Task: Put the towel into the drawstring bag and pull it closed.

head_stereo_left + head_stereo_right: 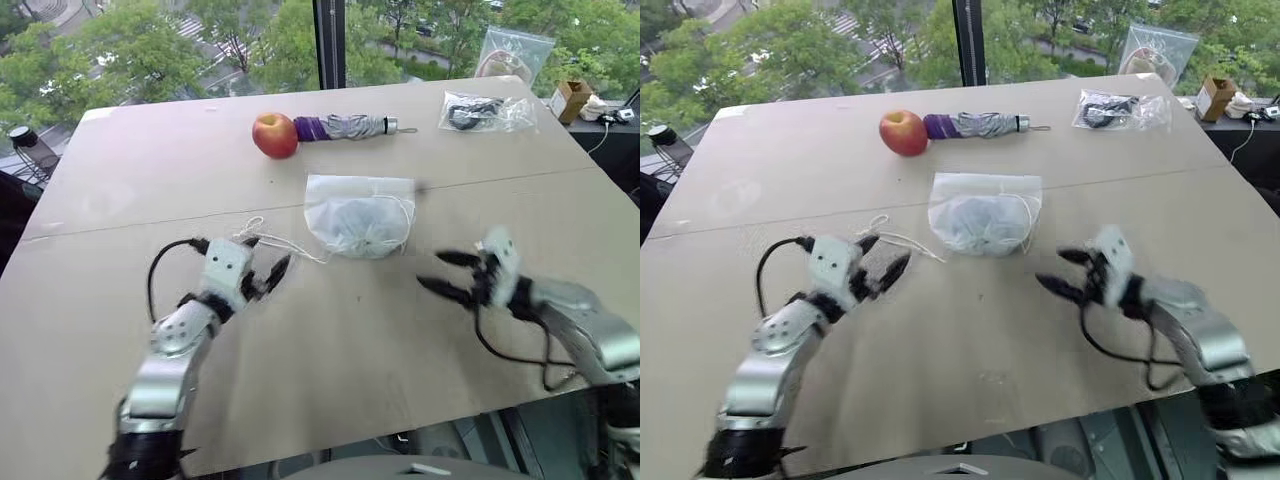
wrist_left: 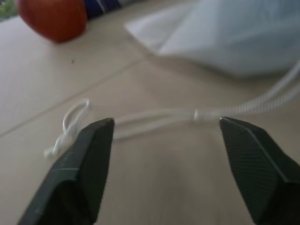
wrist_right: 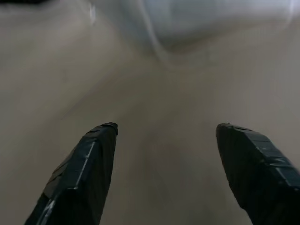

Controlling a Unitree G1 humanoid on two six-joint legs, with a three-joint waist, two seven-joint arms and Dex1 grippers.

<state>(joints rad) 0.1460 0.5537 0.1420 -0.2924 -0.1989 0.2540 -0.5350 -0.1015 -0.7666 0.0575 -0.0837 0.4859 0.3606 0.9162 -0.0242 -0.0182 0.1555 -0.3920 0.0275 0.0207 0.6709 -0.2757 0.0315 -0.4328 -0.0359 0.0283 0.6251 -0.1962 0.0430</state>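
You see the towel [image 1: 358, 222] only as a blue blur through the drawstring bag [image 1: 360, 195]. Behind the bag, the contents of the clear plastic bag [image 1: 487, 111] are too small to tell.

Well beyond both sets of jaws you have a red apple [image 1: 275, 135] touching a folded purple-and-grey umbrella [image 1: 345, 127]; farther right on the bench [image 1: 150, 170], two clear plastic bags [image 1: 487, 111].

Table [image 1: 330, 360]: plain beige, no pattern. Drawstring bag [image 1: 359, 215]: thin white, see-through, pale-blue towel [image 1: 362, 226] showing as a tint inside; cord [image 1: 285, 244] white. Apple [image 1: 275, 135]: red with a yellow patch. Folded umbrella [image 1: 345, 127]: purple end, grey body. Both claws, left claw [image 1: 263, 270] and right claw [image 1: 446, 273]: black fingers on silver-white housings.
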